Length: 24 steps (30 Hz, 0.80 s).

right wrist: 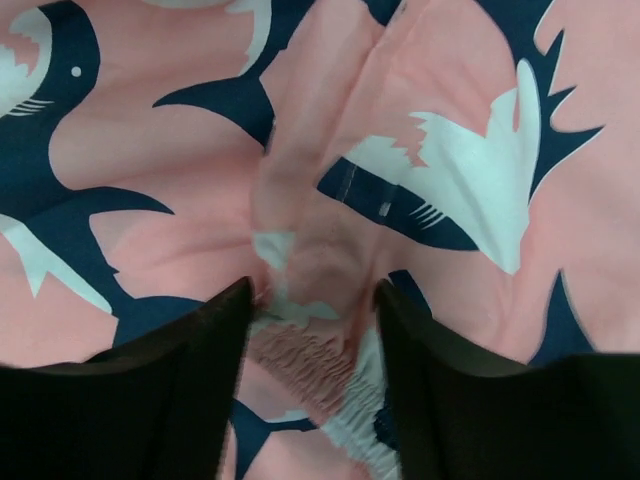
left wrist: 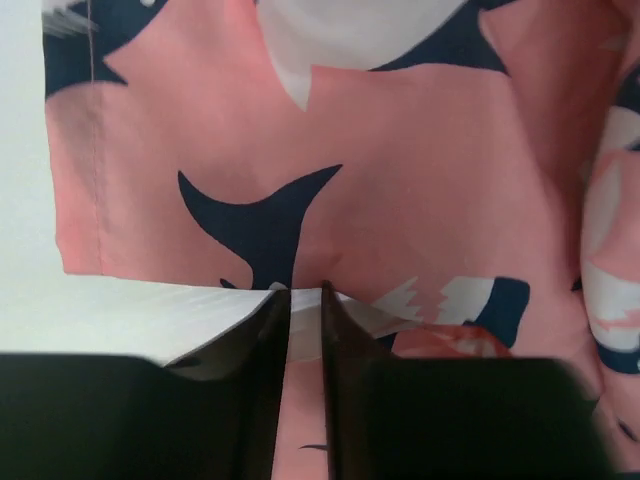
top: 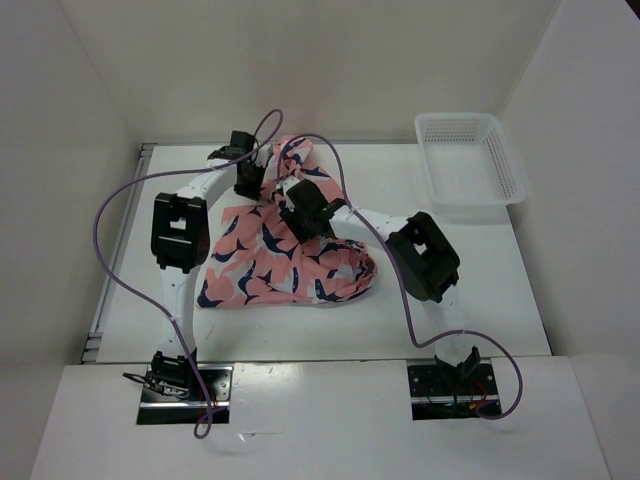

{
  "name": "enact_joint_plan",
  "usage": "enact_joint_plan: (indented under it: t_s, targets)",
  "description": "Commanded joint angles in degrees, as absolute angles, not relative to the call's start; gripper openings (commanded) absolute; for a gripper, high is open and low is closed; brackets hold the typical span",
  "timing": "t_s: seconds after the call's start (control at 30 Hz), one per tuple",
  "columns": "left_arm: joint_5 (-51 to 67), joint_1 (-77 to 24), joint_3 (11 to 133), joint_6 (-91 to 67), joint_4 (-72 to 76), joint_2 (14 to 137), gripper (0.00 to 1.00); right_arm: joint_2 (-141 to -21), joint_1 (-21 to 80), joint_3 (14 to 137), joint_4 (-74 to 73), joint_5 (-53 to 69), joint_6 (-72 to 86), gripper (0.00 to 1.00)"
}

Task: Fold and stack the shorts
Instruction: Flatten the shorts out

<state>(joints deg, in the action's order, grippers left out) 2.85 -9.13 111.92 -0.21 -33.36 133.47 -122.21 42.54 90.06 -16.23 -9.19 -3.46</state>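
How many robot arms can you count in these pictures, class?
2. The left arm reaches to the far left part of the shorts, jaws pinching an edge. The right arm reaches over the shorts' middle, jaws open astride bunched fabric. None look hidden.

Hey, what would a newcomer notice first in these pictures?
The salmon-pink shorts with their navy and white shark-like print stand out, lying rumpled in the middle of the table. Up close, the left gripper has its fingers nearly together on the fabric's edge, while the right gripper straddles a bunched fold by the elastic waistband. A white mesh basket sits at the far right corner.
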Motion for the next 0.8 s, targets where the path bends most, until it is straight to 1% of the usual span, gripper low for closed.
enact_joint_plan:
  t_s: [0.0,0.03,0.07,0.1,0.13,0.23,0.27,0.37,0.53,0.63,0.67,0.7,0.73,0.77]
  targets:
    - [0.70,-8.35,109.35,0.00,-30.77,134.12,0.12,-122.17,42.98,89.65,-13.80,-10.72,-1.85,0.55]
    - [-0.95,-8.35,108.55,0.00,-30.24,133.16,0.06,-122.17,42.98,89.04,-13.80,-9.42,-1.85,0.44]
    - [-1.84,-8.35,107.67,0.00,-30.23,132.02,0.00,-122.17,42.20,88.51,-14.41,-9.40,-1.85,0.37]
    - [-2.63,-8.35,106.80,0.00,-29.54,131.49,0.00,-121.56,41.58,87.98,-14.41,-9.40,-1.85,0.28]
    - [-4.29,-8.35,104.79,0.00,-29.53,130.27,0.00,-121.03,41.57,87.98,-14.41,-8.71,-1.85,0.18]
    - [-6.23,-6.95,100.39,0.00,-28.13,128.15,0.00,-117.97,39.48,87.98,-15.81,-7.04,-3.24,0.08]
    - [-7.02,-6.94,97.41,0.00,-28.13,126.58,0.00,-116.91,38.94,87.98,-16.34,-5.29,-3.25,0.04]
    - [-7.65,-5.10,93.44,0.00,-28.12,123.23,0.00,-113.04,35.69,87.98,-19.33,0.58,-3.25,0.01]
    - [-8.26,-5.00,88.69,0.00,-29.53,117.79,0.00,-109.52,30.15,88.59,-23.20,8.95,-3.87,0.00]
    - [-5.90,-5.01,89.73,0.00,-27.87,117.07,0.01,-108.98,29.53,87.45,-23.20,12.47,-5.98,0.02]
    - [-5.02,-5.01,92.35,0.00,-27.86,117.07,0.24,-108.98,29.53,87.45,-23.20,13.79,-5.98,0.02]
    - [-3.79,-5.62,94.46,0.00,-27.34,117.07,0.50,-108.98,29.53,87.45,-23.81,16.41,-5.98,0.02]
    - [-3.78,-5.62,97.01,0.00,-28.12,119.51,0.63,-108.98,29.53,87.45,-23.82,17.39,-5.98,0.02]
    - [-3.78,-6.15,99.99,0.00,-28.73,121.10,0.70,-108.98,28.75,87.45,-23.82,18.19,-5.19,0.02]
